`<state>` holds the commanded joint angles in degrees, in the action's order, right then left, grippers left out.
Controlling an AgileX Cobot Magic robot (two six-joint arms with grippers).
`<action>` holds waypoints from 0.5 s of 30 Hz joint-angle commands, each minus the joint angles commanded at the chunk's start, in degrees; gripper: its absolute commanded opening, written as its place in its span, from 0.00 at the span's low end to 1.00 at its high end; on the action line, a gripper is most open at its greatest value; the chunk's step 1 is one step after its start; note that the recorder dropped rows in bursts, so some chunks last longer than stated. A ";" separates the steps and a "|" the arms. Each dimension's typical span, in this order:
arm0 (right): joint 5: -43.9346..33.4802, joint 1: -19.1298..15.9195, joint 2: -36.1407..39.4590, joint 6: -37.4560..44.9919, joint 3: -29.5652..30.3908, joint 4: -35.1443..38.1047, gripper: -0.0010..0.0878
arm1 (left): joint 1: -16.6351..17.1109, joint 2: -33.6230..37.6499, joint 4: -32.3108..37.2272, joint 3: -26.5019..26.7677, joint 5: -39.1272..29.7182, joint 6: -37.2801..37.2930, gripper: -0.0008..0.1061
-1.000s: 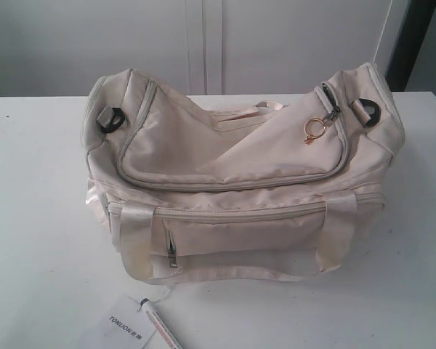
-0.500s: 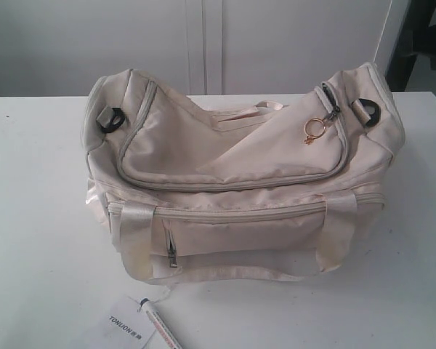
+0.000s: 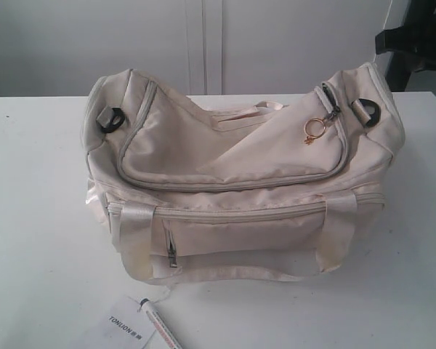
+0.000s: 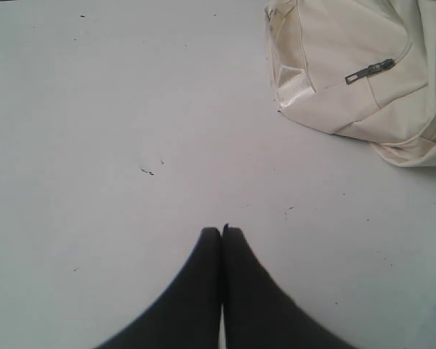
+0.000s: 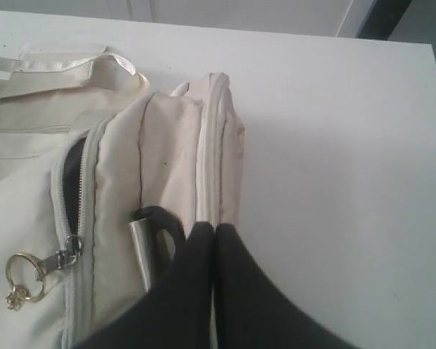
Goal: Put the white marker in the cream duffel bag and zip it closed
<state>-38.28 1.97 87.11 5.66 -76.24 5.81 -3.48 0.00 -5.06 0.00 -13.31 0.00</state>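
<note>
At the bottom edge of the exterior frame, the slim white cylindrical marker [image 3: 160, 331] is seen lying on the white table [image 3: 36, 254]. It rests partly over a flat white paper tag [image 3: 120, 326], just short of the large soft cream fabric duffel bag [image 3: 232, 174] that fills the centre. Nothing is held. The left gripper [image 4: 222, 231] is shown pressed shut above bare table, with only a corner of the bag in its view (no marker is shown there). Farther up, at the bag's right end, the right gripper [image 5: 215, 228] is likewise pinched shut and empty, near the gold ring zipper pull [image 5: 22, 278]. The main zip looks mostly drawn, so opening it is judged the step in hand. For that, the jaws would need to be parted and closed on the ring.
</note>
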 joint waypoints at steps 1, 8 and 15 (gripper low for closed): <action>-0.68 0.00 0.67 0.78 -0.80 0.79 0.01 | 0.00 0.00 0.00 0.00 0.00 0.00 0.01; -2.84 0.00 5.16 3.39 -4.96 4.29 0.01 | 0.00 0.00 0.00 0.00 0.00 0.00 0.01; -0.25 0.00 7.73 4.46 -6.45 6.08 0.01 | 0.00 0.00 0.00 0.00 0.00 0.00 0.01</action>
<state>-38.52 1.97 94.84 10.12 -82.68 11.90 -3.48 0.00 -5.06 0.00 -13.31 0.00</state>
